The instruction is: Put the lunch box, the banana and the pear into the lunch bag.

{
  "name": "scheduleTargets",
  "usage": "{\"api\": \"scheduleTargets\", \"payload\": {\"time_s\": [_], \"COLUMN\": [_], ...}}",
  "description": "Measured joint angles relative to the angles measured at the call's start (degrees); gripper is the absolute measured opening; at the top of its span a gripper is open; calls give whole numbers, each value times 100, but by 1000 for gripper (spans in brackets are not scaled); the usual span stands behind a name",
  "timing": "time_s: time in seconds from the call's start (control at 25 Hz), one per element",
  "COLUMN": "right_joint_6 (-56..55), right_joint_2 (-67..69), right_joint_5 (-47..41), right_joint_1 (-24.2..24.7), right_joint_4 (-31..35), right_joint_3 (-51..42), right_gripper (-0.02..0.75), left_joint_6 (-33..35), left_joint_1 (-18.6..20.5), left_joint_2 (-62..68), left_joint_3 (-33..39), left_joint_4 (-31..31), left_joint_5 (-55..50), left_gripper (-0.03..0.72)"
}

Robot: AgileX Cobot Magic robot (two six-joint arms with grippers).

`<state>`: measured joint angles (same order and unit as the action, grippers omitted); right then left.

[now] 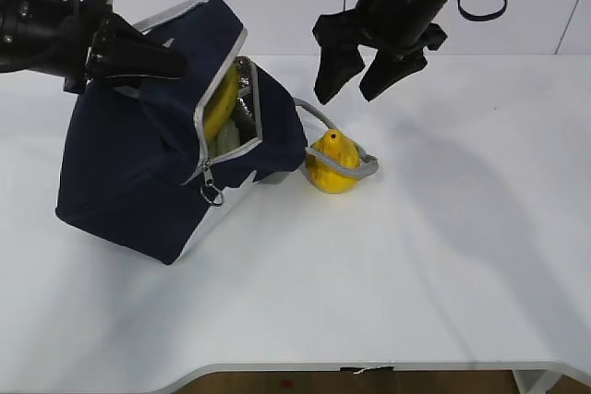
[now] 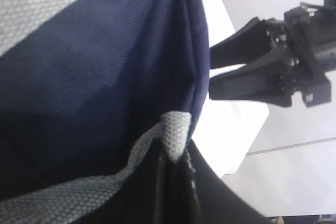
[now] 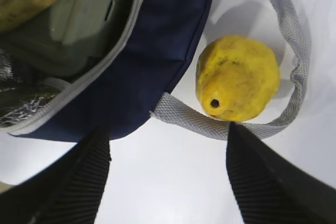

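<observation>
The navy lunch bag lies tilted on the white table, its zipper mouth open toward the right. My left gripper is shut on the bag's grey handle at the top. Inside the mouth I see the banana and, below it, the pale green lunch box. The pear sits on the table beside the bag, ringed by the other grey handle. My right gripper hangs open above the pear, holding nothing. In the right wrist view the pear lies just beyond the open fingers.
The table's front edge runs along the bottom of the exterior view. A metal ring pull dangles from the zipper. Silver lining shows inside the bag.
</observation>
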<state>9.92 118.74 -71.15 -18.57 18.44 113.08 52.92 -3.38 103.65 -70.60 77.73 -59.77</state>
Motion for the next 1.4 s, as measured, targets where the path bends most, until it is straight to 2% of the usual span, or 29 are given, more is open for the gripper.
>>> {"api": "scheduleTargets", "payload": {"time_s": [0.16,0.52,1.4], "right_joint_6": [-9,-491,-588], "right_joint_2": [34,306,770], "right_joint_5": [0,11,376], "right_joint_1": [-210,-370,-383], "right_joint_4": [-94,-1081,-1106], "right_joint_3": [-30,-38,-38], "right_gripper": [546,546,545], "left_joint_6": [0,0,0], "left_joint_1": [0,0,0], "left_joint_2": [0,0,0], "left_joint_3": [0,0,0], "left_joint_4": [-23,-64,-81], "left_joint_5": [0,0,0], "left_gripper": [13,13,13]}}
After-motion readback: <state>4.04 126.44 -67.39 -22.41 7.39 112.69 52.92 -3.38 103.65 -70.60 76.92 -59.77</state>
